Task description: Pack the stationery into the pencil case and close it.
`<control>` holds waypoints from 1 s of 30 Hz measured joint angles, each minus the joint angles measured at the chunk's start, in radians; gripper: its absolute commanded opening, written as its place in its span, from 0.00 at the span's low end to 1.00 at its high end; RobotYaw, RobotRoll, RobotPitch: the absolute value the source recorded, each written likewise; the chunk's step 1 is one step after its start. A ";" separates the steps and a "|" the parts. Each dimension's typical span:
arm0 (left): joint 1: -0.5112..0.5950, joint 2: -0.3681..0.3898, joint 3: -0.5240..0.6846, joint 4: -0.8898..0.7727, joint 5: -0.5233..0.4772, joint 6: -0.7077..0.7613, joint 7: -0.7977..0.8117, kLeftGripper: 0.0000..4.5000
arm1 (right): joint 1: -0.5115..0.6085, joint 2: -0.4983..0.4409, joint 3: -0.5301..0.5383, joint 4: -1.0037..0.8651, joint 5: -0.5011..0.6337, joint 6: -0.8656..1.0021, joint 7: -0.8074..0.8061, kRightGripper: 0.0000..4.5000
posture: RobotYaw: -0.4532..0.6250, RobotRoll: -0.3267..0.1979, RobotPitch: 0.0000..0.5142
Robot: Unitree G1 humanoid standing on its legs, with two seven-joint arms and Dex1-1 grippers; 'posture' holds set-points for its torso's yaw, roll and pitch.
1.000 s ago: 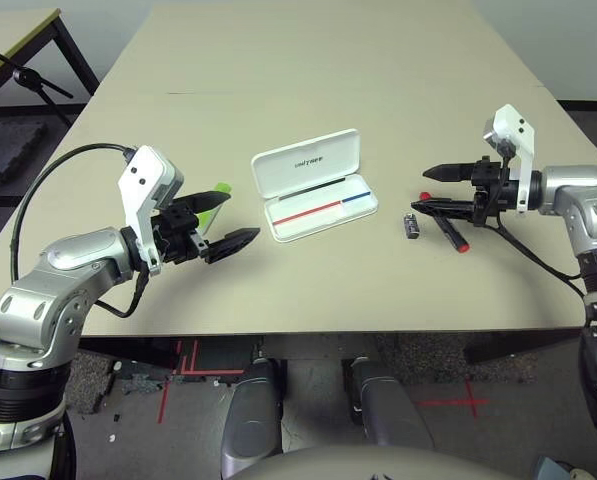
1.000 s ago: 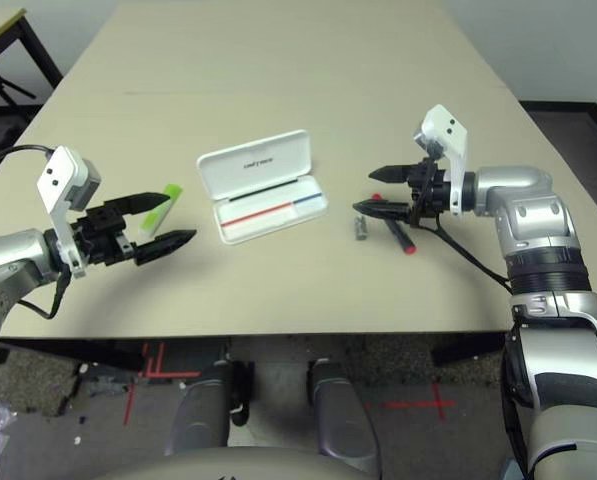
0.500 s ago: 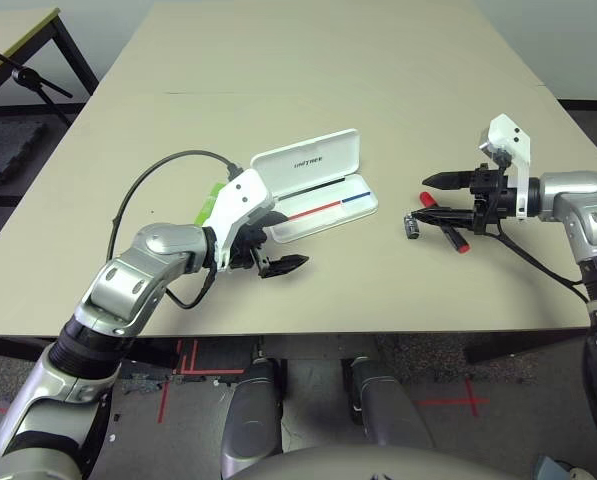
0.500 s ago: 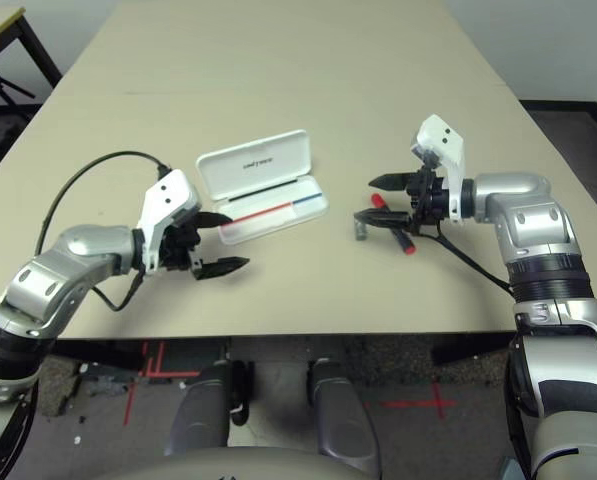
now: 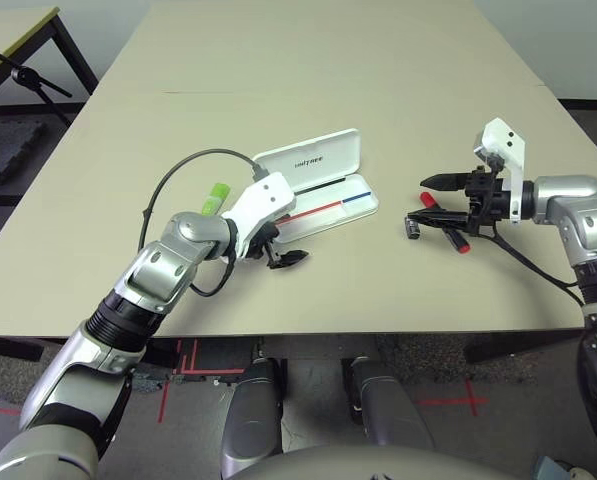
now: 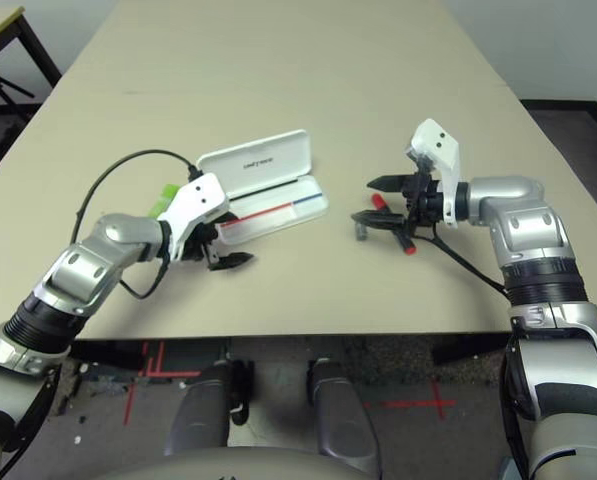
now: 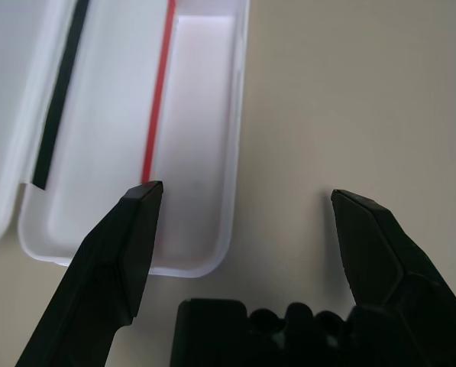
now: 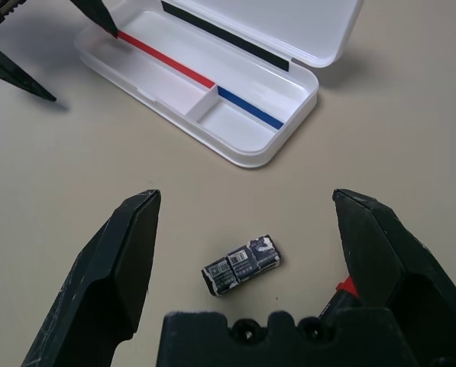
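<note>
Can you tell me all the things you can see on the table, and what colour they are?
Table: one, beige, under everything.
Pencil case: one, white, lid open, red and blue stripe inside, middle of the table.
Highlighter: one, lime green, on the table behind the left arm.
Marker: one, black with red ends, under the right gripper.
Small piece: one, dark grey, between the case and the marker.
Left gripper: jaws open, at the case's near left corner.
Right gripper: jaws open, above the marker and the small piece.

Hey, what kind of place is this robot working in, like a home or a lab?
Probably a lab or workshop: a large plain beige table, red tape marks on a speckled floor, and a black tripod beside it.
</note>
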State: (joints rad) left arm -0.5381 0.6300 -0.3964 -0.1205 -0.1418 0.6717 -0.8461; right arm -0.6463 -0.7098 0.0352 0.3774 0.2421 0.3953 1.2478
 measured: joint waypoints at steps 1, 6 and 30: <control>0.000 0.000 0.000 0.006 0.005 0.000 -0.005 0.99 | 0.002 0.001 0.000 0.000 0.000 -0.002 -0.004 1.00 | 0.39 0.62 0.30; -0.003 -0.017 -0.001 0.014 0.014 0.000 -0.019 0.99 | 0.006 0.001 0.000 0.000 0.000 -0.005 -0.015 1.00 | 0.38 0.62 0.30; -0.044 0.001 -0.014 0.084 0.066 -0.088 -0.125 0.01 | 0.088 -0.022 -0.009 -0.179 0.096 0.091 0.002 1.00 | 0.34 0.62 0.28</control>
State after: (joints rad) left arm -0.5824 0.6314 -0.4109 -0.0368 -0.0760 0.5839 -0.9711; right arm -0.5583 -0.7319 0.0262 0.1982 0.3380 0.4858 1.2497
